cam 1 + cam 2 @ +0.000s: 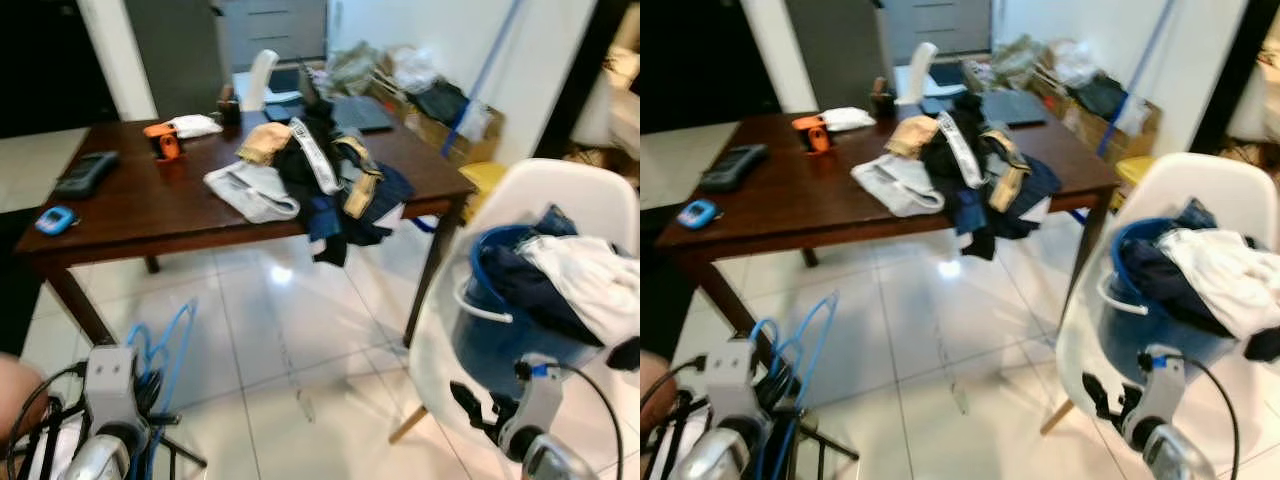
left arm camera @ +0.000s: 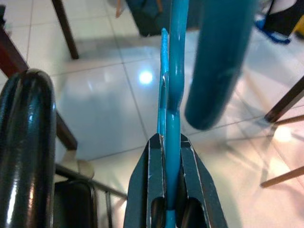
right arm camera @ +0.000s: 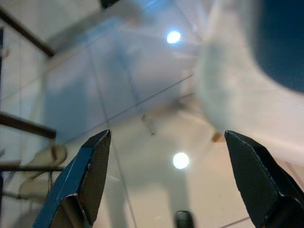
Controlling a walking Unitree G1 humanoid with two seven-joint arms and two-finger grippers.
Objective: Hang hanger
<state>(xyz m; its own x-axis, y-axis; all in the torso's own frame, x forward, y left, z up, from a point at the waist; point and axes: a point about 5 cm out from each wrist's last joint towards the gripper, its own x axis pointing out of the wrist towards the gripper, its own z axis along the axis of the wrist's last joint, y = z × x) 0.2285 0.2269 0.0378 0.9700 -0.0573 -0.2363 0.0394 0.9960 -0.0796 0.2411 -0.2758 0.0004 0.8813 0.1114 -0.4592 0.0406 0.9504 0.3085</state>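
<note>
A blue plastic hanger (image 1: 160, 350) sticks up from my left gripper (image 2: 172, 161) at the lower left, above the tiled floor. In the left wrist view the two black fingers (image 2: 151, 180) are pressed shut on the hanger's thin blue bar (image 2: 172, 118). My right gripper (image 3: 171, 175) is low at the lower right beside the white chair (image 1: 470, 290), its fingers spread wide with nothing between them. A black rounded bar (image 2: 26, 147) stands close beside the left gripper.
A dark wooden table (image 1: 150, 205) carries a heap of clothes (image 1: 320, 175), a grey remote and small items. The white chair holds a blue bucket (image 1: 500, 320) with clothes. Boxes and bags lie at the far wall. A black stand (image 1: 815, 450) is by my left arm.
</note>
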